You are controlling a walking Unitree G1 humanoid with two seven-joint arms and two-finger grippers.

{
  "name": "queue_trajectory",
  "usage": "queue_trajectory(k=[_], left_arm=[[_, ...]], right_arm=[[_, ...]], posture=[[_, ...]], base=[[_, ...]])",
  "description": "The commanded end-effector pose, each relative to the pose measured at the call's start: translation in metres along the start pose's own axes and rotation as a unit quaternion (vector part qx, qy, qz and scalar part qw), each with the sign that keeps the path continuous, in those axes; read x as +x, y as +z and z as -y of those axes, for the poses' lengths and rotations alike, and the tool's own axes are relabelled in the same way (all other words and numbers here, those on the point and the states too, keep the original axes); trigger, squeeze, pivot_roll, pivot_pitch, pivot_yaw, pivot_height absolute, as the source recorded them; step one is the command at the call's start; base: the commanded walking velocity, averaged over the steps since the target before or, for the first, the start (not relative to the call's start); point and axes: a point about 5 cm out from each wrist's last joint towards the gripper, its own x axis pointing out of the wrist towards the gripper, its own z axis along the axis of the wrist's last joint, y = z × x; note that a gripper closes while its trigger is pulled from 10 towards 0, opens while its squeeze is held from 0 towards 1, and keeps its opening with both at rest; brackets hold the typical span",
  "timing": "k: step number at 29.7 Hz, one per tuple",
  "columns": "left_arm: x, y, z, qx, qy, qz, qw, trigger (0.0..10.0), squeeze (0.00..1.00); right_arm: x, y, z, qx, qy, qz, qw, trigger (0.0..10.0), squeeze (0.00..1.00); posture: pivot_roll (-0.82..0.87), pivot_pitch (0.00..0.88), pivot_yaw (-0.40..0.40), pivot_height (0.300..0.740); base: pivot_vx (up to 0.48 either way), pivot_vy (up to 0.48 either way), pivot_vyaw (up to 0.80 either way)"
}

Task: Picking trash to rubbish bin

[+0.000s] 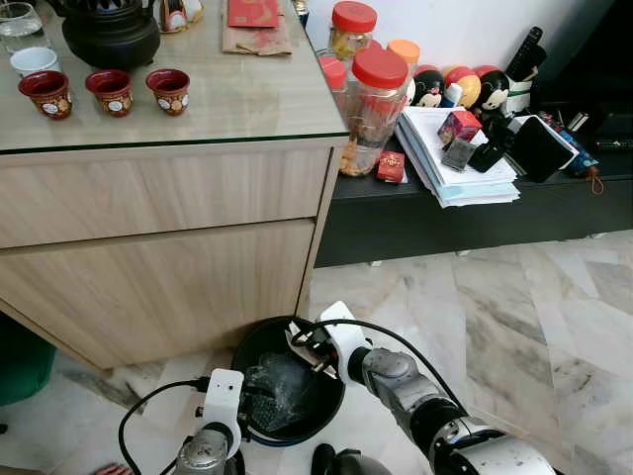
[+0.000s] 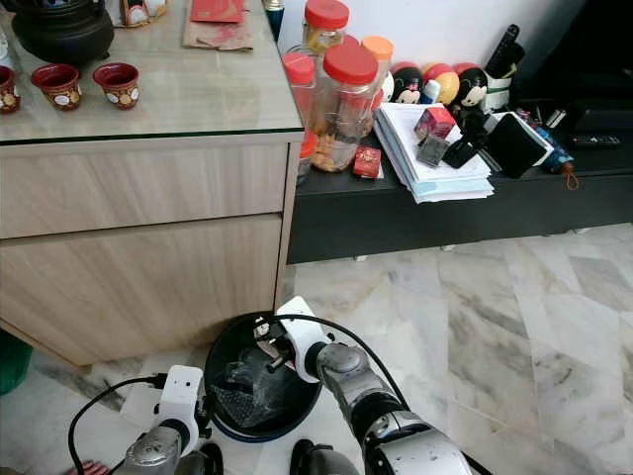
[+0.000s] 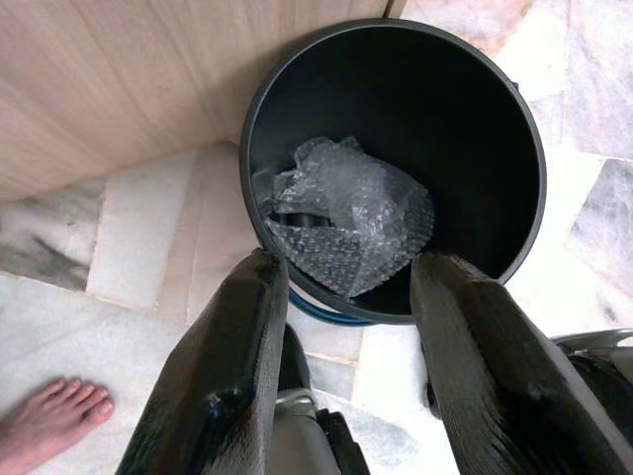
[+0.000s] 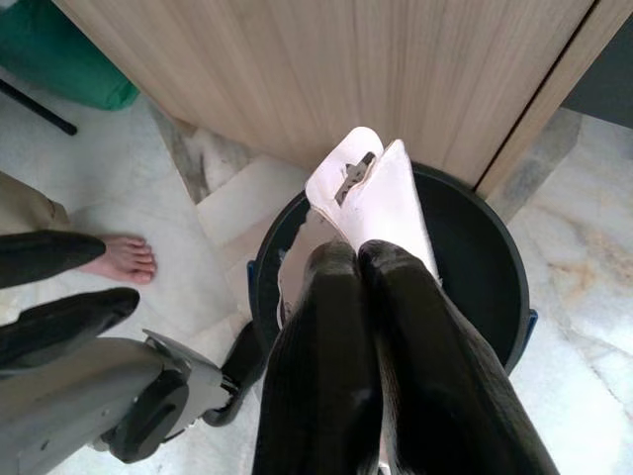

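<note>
Down on the marble floor [image 1: 514, 297], tucked against the foot of the wooden cabinet [image 1: 158, 267], stands the black rubbish bin [image 3: 514, 188], and both arms are bent over it. The right gripper [image 4: 371, 257] hangs over the bin's mouth with its jaws pressed together on a piece of pale card or paper trash [image 4: 371, 193], pinching it by one end so the rest sticks out past the fingertips, over the opening. That looks like a hold made for dropping: the scrap sits above the hollow, not the rim, so it should fall inside once let go. The left gripper [image 3: 346, 297] hovers at the near edge of the bin with its jaws spread wide and nothing between them; I'd guess it is simply clear of the drop. Inside the bin a crumpled wad of bubble wrap [image 3: 346, 213] already lies at the bottom. A person's bare foot [image 3: 49, 411] rests on the floor close by, well apart from the bin. Up on the cabinet's glass surface [image 1: 247, 99] stand three small red cups [image 1: 111, 92] and a dark teapot [image 1: 109, 35], with jars on the low black unit beside the cabinet, none of it involved.
</note>
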Motion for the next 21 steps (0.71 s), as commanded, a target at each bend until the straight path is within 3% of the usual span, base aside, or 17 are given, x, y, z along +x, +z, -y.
queue_trajectory(k=[1,21], left_arm=[[-0.0023,-0.0072,0.0059,0.001,-0.01,-0.013,1.0,10.0,0.0],[-0.0016,-0.0061,0.0049,0.011,-0.016,-0.015,1.0,10.0,0.0]], right_arm=[[-0.001,-0.0028,0.0006,0.011,0.001,0.001,1.0,10.0,1.0],[-0.0044,0.0066,0.0103,0.041,-0.013,0.037,0.998,10.0,1.0]], posture=[[0.12,0.208,-0.183,0.74],[0.12,0.174,-0.168,0.74]], base=[[0.0,0.0,0.0],[0.0,0.0,0.0]])
